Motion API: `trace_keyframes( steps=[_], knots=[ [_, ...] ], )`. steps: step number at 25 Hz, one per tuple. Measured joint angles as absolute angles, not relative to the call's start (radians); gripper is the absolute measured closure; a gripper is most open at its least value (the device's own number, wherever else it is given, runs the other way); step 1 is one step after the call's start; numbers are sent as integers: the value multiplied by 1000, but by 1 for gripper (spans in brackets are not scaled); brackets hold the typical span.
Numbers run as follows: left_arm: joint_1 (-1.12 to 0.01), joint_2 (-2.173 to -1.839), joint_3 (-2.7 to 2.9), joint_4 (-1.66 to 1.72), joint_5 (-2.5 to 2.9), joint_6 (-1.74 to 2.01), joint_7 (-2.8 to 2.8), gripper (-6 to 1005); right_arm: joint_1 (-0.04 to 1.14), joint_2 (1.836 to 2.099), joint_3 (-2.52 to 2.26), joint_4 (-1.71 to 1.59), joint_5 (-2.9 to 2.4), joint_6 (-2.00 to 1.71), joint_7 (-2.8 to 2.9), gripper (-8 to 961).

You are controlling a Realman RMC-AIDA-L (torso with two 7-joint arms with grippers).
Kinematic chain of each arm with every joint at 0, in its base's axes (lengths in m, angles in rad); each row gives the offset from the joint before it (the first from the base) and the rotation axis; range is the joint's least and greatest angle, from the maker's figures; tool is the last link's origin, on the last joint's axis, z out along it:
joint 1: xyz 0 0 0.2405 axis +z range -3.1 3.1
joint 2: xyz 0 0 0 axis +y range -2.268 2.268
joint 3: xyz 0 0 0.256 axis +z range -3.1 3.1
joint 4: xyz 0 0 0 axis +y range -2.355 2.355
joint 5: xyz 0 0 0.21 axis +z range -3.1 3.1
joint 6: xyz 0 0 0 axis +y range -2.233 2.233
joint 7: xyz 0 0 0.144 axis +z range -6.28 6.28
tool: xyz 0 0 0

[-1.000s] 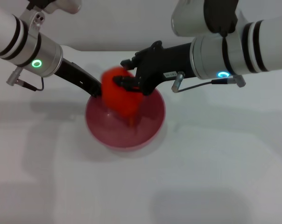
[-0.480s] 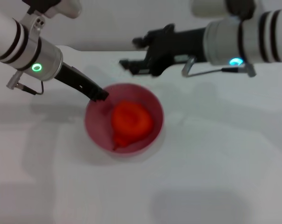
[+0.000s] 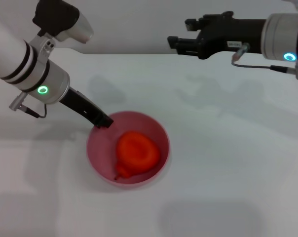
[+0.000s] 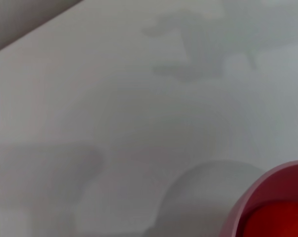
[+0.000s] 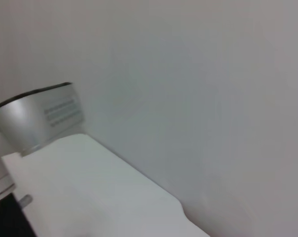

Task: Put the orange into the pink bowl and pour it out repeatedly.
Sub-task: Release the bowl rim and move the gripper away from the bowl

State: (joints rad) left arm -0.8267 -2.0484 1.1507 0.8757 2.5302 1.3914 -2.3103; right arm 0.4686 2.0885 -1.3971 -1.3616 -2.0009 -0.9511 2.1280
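The orange (image 3: 135,153) lies inside the pink bowl (image 3: 95,152), left gripper (image 3: 103,121) gripping its rim.

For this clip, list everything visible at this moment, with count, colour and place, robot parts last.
orange: one, red-orange, lying inside the bowl, stem end toward the near rim.
pink bowl: one, pink, upright on the table, left of centre.
table: one, white, under everything.
left end effector: one, black, on the bowl's far-left rim.
right end effector: one, black, fingers apart, empty, raised near the table's far edge, well clear of the bowl.
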Motion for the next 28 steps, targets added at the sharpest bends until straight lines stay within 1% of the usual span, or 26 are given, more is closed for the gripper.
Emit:
trace_keyframes(
  steps=[7, 26, 28],
  knots=[
    [-823, -2050, 1155, 847, 2531, 1373, -2310, 921, 444, 2085, -1361, -1339, -1972, -940, 2106, 346],
    [-816, -2056, 1182, 845, 2520, 1340, -2324, 805, 434, 2083, -1350, -1304, -1960, -938, 2100, 346],
    [-819, -2056, 1182, 849, 2517, 1336, -2329, 733, 434, 2083, -1348, -1298, -1960, -938, 2100, 346]
  ],
)
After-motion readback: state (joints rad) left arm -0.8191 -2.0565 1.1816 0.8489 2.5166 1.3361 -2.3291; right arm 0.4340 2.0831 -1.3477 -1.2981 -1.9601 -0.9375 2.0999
